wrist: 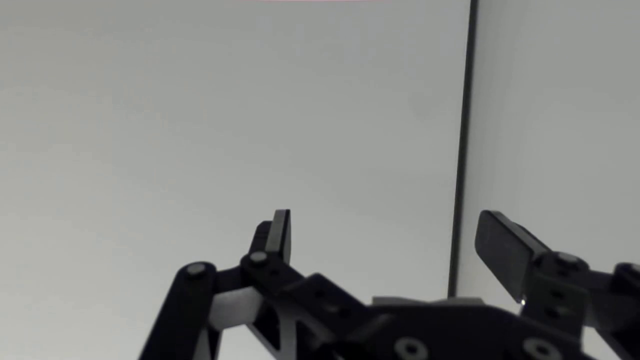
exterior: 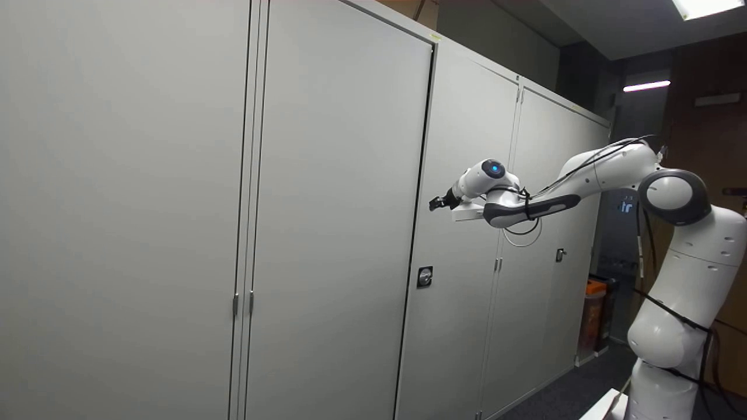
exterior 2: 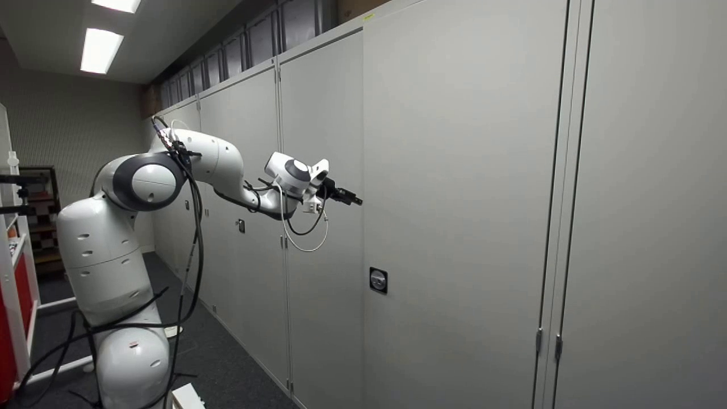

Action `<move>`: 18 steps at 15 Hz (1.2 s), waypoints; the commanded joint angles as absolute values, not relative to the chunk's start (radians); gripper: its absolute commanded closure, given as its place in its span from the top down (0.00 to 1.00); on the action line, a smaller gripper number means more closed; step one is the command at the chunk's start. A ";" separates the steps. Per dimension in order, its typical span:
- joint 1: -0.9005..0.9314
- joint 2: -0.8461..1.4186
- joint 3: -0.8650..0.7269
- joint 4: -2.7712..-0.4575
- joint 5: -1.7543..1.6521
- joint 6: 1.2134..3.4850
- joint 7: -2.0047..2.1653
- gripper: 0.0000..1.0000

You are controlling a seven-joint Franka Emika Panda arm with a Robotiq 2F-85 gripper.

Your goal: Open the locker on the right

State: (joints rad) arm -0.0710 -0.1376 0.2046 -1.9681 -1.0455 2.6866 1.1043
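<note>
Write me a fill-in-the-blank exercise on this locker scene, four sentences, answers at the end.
1. In the wrist view, with one jaw on either side, the dark door gap runs ____ the jaws.
2. The jaws are ____ (open or shut).
3. In an exterior view, the round light on the Panda arm glows ____.
4. In both exterior views, the nearest locker latch sits ____ (higher or lower) in the picture than the jaws.

Missing words: between; open; blue; lower.

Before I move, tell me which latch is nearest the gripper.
The latch below the gripper in both exterior views; other latches sit farther off to the side.
</note>
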 commanded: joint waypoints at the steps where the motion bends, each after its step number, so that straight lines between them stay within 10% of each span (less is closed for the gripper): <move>1: -0.089 -0.083 0.198 -1.909 -1.106 2.772 1.162 1.00; 18: -0.081 0.036 0.202 -1.776 -1.420 2.747 1.444 1.00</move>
